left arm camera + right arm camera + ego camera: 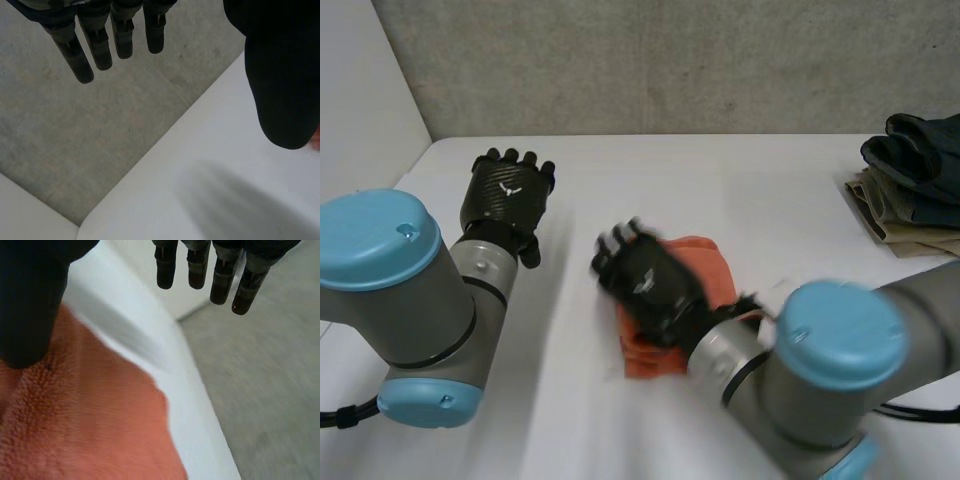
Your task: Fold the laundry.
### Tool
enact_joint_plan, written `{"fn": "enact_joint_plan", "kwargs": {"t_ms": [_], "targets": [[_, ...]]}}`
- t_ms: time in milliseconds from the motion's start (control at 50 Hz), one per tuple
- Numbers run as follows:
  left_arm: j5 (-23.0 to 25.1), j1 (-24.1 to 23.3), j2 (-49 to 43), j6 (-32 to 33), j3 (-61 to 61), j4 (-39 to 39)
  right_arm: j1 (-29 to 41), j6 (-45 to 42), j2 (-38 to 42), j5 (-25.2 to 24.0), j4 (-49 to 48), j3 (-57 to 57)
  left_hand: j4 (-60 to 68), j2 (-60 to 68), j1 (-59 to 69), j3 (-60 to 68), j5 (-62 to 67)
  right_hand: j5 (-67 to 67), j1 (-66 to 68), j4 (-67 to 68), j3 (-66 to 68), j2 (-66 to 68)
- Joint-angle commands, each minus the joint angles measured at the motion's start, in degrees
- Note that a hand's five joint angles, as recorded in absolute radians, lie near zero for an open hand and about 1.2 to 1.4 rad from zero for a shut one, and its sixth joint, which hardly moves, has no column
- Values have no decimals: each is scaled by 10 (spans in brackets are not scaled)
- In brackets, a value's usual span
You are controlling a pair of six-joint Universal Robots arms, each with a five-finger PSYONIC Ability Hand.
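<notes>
Right hand [645, 282] is over the orange cloth [708, 268], palm down. Its fingers [197, 270] are straight and spread with the thumb out to the side, and nothing is gripped. Can't tell whether the thumb touches the fabric.

The cloth is a small folded bundle mid-table, toward the near side, partly covered by the right hand and wrist. In the right wrist view it lies under the palm and thumb, and its edge stops short of the fingertips.

Left hand [508, 195] is over the far left of the white table [760, 190], well apart from the cloth. Its fingers are straight and relaxed and it is empty. In the left wrist view the fingertips point toward the grey wall [75, 135].

A pile of clothes [912, 185], dark pieces on a beige one, sits at the far right table edge, well apart from both hands.
</notes>
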Motion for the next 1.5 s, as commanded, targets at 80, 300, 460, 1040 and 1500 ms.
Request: {"fn": "enact_joint_plan", "kwargs": {"t_ms": [80,300,460,1040,1500], "targets": [[2,-75,-16,-24,59,1,-148,330,-101,-2,117,-13,-1,-3,2,-6,-2,-38,-15,-33,-20,-25],[1,-154,-129,-86,143,-12,-187,329,8,9,292,-129,3,0,5,-2,1,-38,-15,-33,-20,-25],[-22,-156,-188,-77,168,-76,-183,303,70,6,310,-174,9,7,12,4,8,-38,-15,-33,-20,-25],[35,-130,-103,-19,147,-131,-118,152,34,70,282,-149,14,12,17,10,13,-38,-15,-33,-20,-25],[327,-52,27,-44,114,-172,-79,149,17,4,28,103,13,10,16,8,11,-38,-15,-33,-20,-25]]}}
